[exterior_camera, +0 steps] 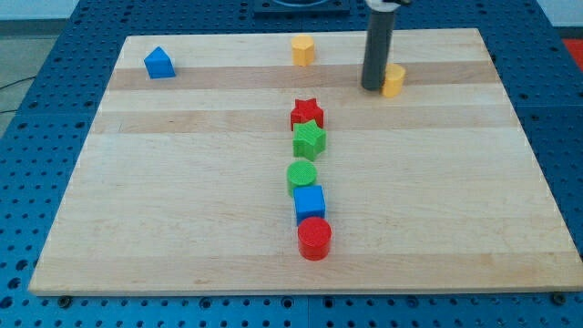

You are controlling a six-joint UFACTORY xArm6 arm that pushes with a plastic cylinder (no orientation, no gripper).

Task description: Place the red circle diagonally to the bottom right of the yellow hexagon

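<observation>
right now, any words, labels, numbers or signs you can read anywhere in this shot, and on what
None: no readable text in this view.
The wooden board is bare wood.
The blocks, such as the red circle, the yellow hexagon and the blue cube, carry no marks.
My tip, beside a yellow block, shows no label.

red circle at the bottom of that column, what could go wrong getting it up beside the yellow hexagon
1. The red circle touches the blue cube at the bottom of a tight column with the green circle, green star and red star; pushing straight up would likely shove them all.
2. My tip sits against a yellow block at the view's top right; moving off could nudge it.
3. That block could be mistaken for the yellow hexagon.
</observation>
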